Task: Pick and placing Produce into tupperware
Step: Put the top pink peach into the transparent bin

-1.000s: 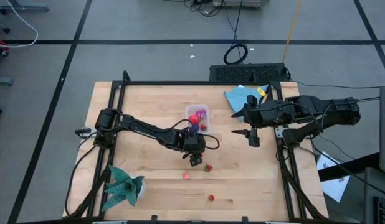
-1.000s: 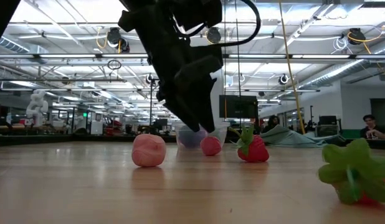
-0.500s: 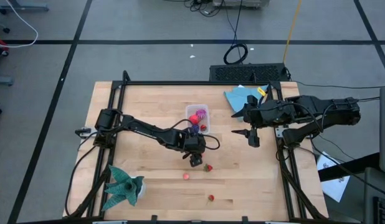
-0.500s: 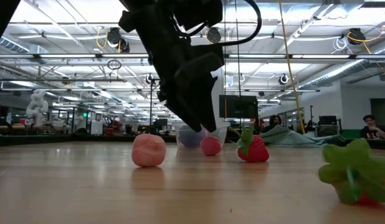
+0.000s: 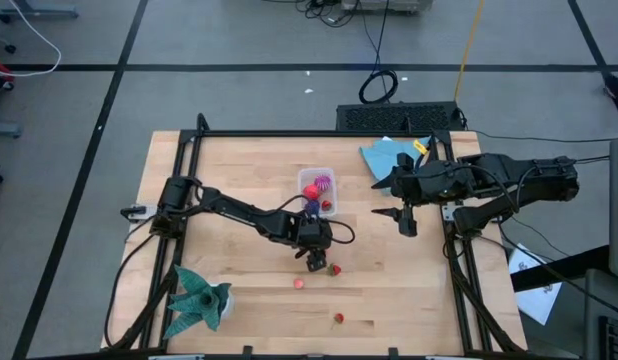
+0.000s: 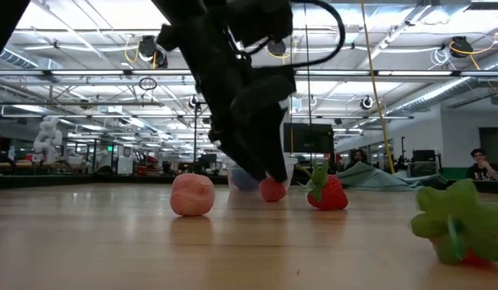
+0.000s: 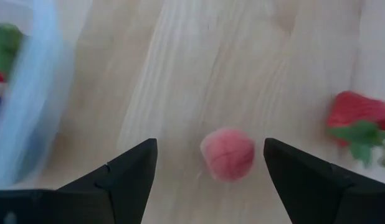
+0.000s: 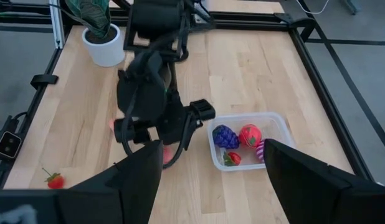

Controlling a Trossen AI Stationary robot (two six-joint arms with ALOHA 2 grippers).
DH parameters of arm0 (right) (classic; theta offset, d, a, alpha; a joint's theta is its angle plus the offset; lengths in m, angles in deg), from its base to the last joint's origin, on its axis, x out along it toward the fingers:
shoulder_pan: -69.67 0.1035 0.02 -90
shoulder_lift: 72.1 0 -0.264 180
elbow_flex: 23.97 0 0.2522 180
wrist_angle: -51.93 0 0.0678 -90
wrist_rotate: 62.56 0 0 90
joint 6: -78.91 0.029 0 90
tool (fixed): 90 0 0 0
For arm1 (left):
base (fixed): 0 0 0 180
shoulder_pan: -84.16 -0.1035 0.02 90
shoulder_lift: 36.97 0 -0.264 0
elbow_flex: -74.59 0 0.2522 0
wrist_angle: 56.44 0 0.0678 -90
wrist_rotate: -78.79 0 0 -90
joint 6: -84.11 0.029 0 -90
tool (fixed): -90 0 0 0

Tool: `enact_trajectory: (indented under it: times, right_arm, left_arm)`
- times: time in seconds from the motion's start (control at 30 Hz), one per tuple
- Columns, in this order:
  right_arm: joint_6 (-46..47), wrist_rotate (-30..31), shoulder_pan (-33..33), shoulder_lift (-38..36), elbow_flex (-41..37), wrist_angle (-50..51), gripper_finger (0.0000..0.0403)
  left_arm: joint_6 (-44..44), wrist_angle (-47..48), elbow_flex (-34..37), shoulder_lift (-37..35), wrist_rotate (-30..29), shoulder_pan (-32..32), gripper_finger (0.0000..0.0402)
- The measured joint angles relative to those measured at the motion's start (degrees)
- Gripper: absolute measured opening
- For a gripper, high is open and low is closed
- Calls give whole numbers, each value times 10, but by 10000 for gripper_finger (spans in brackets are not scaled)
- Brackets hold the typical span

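My left gripper is open and hangs low over the table's middle, just on the near side of the clear tupperware. In the left wrist view its fingers stand on either side of a round pink fruit without touching it. The low view shows that fruit on the wood under the fingers. A strawberry lies beside it, a second pink fruit nearer and another strawberry by the near edge. The tub holds red, purple and striped pink fruits. My right gripper waits open at the right.
A teal-green cloth plant in a white pot stands at the near left corner. A light blue cloth lies at the far right, under my right arm. A black rail frames the table. Bare wood lies between the tub and my right gripper.
My left gripper has moved down and slightly toward the near edge, closing in over the round pink fruit beside the tub. The fruits and the tub have stayed where they were.
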Motion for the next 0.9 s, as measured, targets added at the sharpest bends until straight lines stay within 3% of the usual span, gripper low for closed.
enact_trajectory:
  times: [0.9]
  right_arm:
    - [0,0,0,0,0,-9,270]
  left_arm:
    - [5,-10,0,22,4,-9,295]
